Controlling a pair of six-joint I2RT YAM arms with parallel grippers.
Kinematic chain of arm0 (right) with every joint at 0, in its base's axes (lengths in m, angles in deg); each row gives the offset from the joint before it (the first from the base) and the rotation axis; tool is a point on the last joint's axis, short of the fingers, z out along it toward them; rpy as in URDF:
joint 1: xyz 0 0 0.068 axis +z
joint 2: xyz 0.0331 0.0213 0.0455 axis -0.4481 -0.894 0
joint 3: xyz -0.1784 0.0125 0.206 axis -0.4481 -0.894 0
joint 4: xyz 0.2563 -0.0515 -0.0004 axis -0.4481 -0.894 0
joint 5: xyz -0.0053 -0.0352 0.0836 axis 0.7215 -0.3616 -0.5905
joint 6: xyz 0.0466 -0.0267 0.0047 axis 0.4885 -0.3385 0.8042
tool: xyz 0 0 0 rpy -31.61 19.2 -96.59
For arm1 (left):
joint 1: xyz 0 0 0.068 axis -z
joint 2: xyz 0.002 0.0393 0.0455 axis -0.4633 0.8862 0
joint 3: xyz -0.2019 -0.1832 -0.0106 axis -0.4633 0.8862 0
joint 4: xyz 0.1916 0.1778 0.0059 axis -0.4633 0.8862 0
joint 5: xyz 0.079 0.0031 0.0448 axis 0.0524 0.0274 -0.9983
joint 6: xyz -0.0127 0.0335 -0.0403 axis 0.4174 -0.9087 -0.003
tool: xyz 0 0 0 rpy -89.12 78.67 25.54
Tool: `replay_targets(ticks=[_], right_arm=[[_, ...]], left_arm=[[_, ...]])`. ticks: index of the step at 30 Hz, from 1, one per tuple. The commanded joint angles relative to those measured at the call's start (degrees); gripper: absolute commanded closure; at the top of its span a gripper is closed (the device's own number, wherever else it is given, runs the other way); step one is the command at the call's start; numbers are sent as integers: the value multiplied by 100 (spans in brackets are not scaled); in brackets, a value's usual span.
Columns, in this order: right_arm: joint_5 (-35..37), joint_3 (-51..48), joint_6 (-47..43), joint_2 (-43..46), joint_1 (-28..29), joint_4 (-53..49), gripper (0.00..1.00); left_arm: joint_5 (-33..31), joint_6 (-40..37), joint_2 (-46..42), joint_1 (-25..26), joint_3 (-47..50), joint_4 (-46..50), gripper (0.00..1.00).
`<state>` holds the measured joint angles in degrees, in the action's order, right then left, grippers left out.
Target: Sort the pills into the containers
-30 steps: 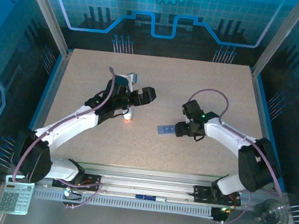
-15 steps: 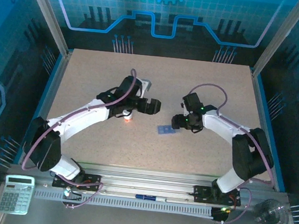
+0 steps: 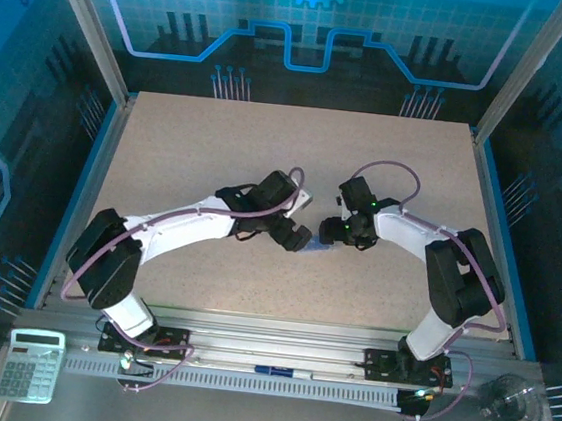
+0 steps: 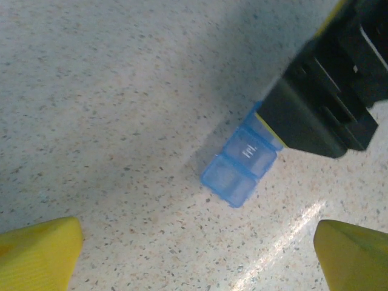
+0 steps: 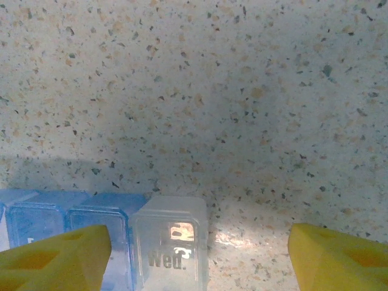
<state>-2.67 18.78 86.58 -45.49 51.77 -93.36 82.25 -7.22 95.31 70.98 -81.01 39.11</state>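
Pill box: on table, right of centre in left wrist view, one end under right gripper, jaws parted astride it. Left gripper: jaws released, empty. Likely risk: crowded arms colliding, nudging light box askew.

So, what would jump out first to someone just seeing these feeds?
The left gripper and right gripper sit close together in the middle of the table, both at the small blue pill box. Both are open. The right one hangs over the box's end, where a pale lid reads Wed.
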Motion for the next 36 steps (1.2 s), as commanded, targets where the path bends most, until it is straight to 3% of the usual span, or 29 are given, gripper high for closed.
replay_targets(ticks=[1,24,36], right_arm=[[-15,-164,112,-158,-12,20,22],[-55,-428,186,-130,65,198,23],[-55,-549,209,-106,69,257,23]], left_arm=[[-179,-474,207,160,-102,113,1],[-432,-829,1171,239,-294,-116,1],[-476,-818,1386,-121,-435,-113,1]])
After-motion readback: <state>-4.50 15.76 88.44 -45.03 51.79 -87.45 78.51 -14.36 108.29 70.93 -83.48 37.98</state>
